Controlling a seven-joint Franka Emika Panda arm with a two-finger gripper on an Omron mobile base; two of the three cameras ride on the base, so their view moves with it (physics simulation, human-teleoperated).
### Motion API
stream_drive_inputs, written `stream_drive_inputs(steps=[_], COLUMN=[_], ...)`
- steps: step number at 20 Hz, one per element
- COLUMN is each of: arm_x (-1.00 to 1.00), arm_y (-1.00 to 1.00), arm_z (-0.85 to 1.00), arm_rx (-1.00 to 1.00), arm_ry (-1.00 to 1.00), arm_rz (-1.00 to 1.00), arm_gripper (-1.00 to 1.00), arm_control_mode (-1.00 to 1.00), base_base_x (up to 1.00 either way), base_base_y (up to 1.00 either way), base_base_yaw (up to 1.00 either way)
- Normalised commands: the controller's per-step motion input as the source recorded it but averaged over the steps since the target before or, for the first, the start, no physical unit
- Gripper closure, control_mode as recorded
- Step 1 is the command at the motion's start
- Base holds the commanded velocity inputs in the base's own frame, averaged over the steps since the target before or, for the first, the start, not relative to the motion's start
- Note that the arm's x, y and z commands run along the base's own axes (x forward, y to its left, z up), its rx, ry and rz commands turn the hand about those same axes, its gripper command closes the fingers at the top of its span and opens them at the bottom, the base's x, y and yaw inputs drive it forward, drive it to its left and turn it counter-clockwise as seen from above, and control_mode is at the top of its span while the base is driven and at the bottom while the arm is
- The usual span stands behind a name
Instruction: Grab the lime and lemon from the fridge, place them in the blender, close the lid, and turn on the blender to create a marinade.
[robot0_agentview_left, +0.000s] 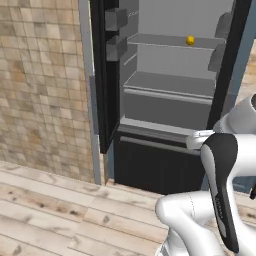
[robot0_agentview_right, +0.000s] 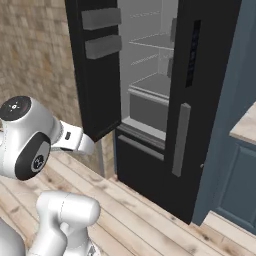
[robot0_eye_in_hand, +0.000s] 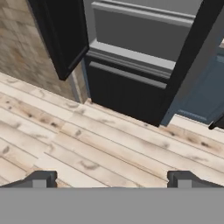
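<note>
A simulated kitchen with a tall black-framed fridge (robot0_agentview_left: 165, 90) standing open, its grey interior and shelves exposed. The white robot arm is folded low in front of it.

In the hand view, the gripper (robot0_eye_in_hand: 112, 179) points down and forward at a pale wooden plank floor (robot0_eye_in_hand: 87, 144). Its two dark fingertips (robot0_eye_in_hand: 40, 178) stand far apart at the bottom corners of the picture, so the jaws are spread wide and nothing sits between them. Beyond the jaws lies the floor, then the dark lower drawer front of the fridge, with the grey fridge compartment above that. The open black door (robot0_eye_in_hand: 61, 35) hangs ahead of the jaws toward the left fingertip's side, next to a tan tiled wall (robot0_eye_in_hand: 22, 48).

In the left base view, the lemon (robot0_agentview_left: 190, 40), a small yellow ball, rests on an upper grey shelf inside the fridge, well above and well away from the jaws. Grey door bins (robot0_agentview_right: 102, 32) line the inside of the open door in the right base view.
</note>
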Motion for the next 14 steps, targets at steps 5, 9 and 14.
stream_drive_inputs(steps=[5, 9, 14], arm_x=[0.00, 0.00, 0.00], arm_y=[0.00, 0.00, 0.00], arm_z=[0.00, 0.00, 0.00], arm_rx=[0.00, 0.00, 0.00], arm_ry=[0.00, 0.00, 0.00], arm_rz=[0.00, 0.00, 0.00], arm_gripper=[-1.00, -1.00, -1.00], arm_control_mode=[1.00, 1.00, 1.00], base_base_x=[1.00, 1.00, 0.91], base_base_y=[0.36, 0.18, 0.06], base_base_yaw=[-0.24, -0.40, -0.50])
